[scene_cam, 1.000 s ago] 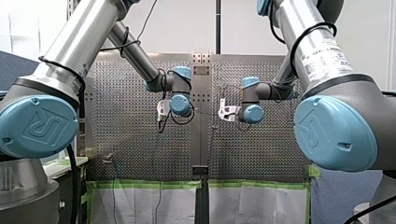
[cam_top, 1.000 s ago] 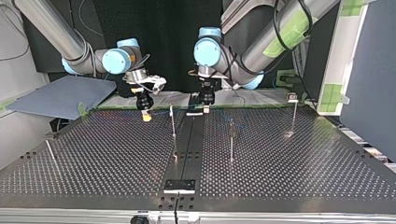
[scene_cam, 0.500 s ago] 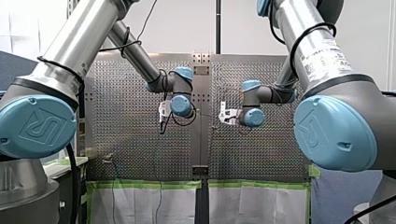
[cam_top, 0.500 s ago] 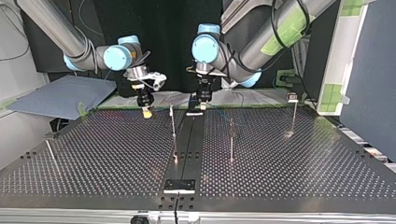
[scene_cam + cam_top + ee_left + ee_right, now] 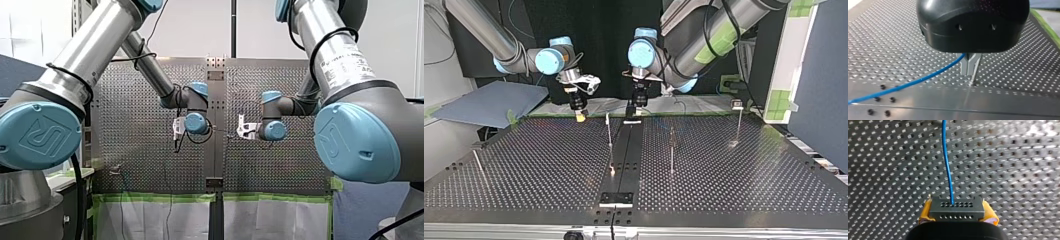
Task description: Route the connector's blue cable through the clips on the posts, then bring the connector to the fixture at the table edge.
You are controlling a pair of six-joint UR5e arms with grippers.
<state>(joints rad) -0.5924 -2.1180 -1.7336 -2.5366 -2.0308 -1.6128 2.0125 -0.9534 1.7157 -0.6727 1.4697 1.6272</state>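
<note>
Front view: left gripper (image 5: 176, 134) and right gripper (image 5: 243, 131) hang over the perforated table (image 5: 135, 100), near each other; fingers too small to read here.
Top view: right gripper's yellow pads (image 5: 581, 117) sit just above the table, a thin post (image 5: 609, 135) just beside them.
Left wrist view: metal fingers (image 5: 964, 67) pinched together on the blue cable (image 5: 910, 83), which trails off sideways from btwn them.
Right wrist view: black connector (image 5: 957, 208) clamped btwn the yellow pads, w/ the cable running straight ahead of them.
</note>
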